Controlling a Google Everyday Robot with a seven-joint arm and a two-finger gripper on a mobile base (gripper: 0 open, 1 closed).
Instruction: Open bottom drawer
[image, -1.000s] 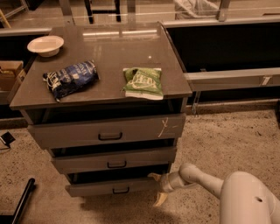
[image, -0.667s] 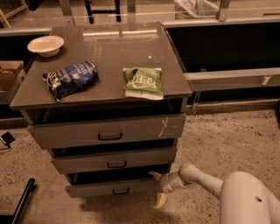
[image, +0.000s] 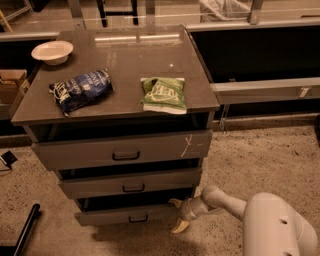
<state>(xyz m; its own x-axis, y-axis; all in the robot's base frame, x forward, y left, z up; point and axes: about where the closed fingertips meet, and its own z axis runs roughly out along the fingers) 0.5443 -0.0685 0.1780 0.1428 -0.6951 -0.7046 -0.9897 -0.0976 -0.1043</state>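
The bottom drawer (image: 110, 216) is the lowest and smallest grey front of three, with a small dark pull handle (image: 138, 219) at its centre. It stands a little way out, with a dark gap above it. My gripper (image: 176, 215) is at the drawer's right end, low near the floor. It is open, with one pale finger (image: 175, 203) by the drawer's upper right corner and the other finger (image: 179, 227) below it. It holds nothing. My white arm (image: 225, 200) reaches in from the lower right.
The middle drawer (image: 130, 182) and the top drawer (image: 122, 149), marked with a white scratch, also stand slightly out. On the cabinet top (image: 125, 55) lie a blue bag (image: 80, 90), a green bag (image: 163, 93) and a white bowl (image: 52, 51). A dark bar (image: 25, 230) lies on the floor at the left.
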